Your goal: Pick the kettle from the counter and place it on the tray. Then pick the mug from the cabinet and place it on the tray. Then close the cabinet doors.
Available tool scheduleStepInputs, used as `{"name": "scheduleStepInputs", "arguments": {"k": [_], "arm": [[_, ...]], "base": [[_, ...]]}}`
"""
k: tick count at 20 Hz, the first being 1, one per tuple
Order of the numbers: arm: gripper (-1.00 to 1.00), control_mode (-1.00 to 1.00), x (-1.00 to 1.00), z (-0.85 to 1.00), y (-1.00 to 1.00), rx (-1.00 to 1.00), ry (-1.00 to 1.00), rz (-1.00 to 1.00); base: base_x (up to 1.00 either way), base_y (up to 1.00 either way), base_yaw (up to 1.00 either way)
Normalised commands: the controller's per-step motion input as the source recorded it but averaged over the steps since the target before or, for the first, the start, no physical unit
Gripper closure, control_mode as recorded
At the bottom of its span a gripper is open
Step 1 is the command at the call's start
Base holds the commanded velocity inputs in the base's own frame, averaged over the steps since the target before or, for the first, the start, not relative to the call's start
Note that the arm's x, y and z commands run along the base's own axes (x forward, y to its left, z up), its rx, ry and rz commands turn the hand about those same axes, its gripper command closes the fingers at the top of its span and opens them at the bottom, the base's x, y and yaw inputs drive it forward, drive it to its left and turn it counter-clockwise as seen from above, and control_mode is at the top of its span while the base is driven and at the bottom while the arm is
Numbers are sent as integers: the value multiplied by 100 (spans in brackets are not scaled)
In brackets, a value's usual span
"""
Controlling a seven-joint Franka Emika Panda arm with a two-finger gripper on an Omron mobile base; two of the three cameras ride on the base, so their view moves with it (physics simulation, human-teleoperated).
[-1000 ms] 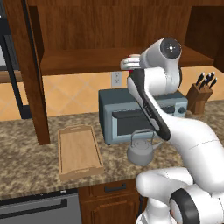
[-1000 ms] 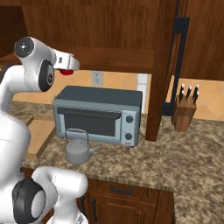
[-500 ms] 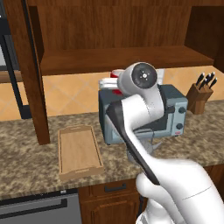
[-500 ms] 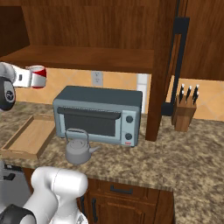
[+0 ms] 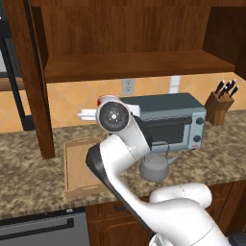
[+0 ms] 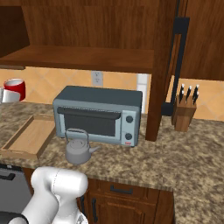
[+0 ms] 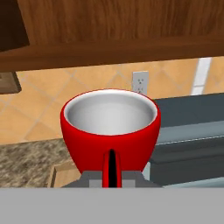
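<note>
The mug [image 7: 110, 127] is held by its handle in the closed claw [image 7: 111, 175], upright, mouth up, handle toward the hand. It hangs in the air above the worktop [image 6: 183, 151], below the cabinet [image 5: 129, 33] shelf and left of the toaster oven [image 6: 98, 114]. The step in hand appears to be the mug's transfer to the tray [image 5: 79, 166]. The kettle [image 5: 154, 166] stands on the worktop before the oven, spout to the right, not on the tray; that step looks undone. Next move: lower the mug level onto bare tray floor, then release. The doors [image 5: 33, 77] stand open.
</note>
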Motion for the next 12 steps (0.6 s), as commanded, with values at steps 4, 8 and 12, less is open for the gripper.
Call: {"name": "scheduleStepInputs", "arguments": {"k": [4,8,12], "arm": [[100,-100,12,-51,49,0,5,0],[100,-100,25,-58,22,0,0,0],[100,-100,25,-57,11,0,0,0]], "base": [[0,0,0],[0,0,0],[0,0,0]]}}
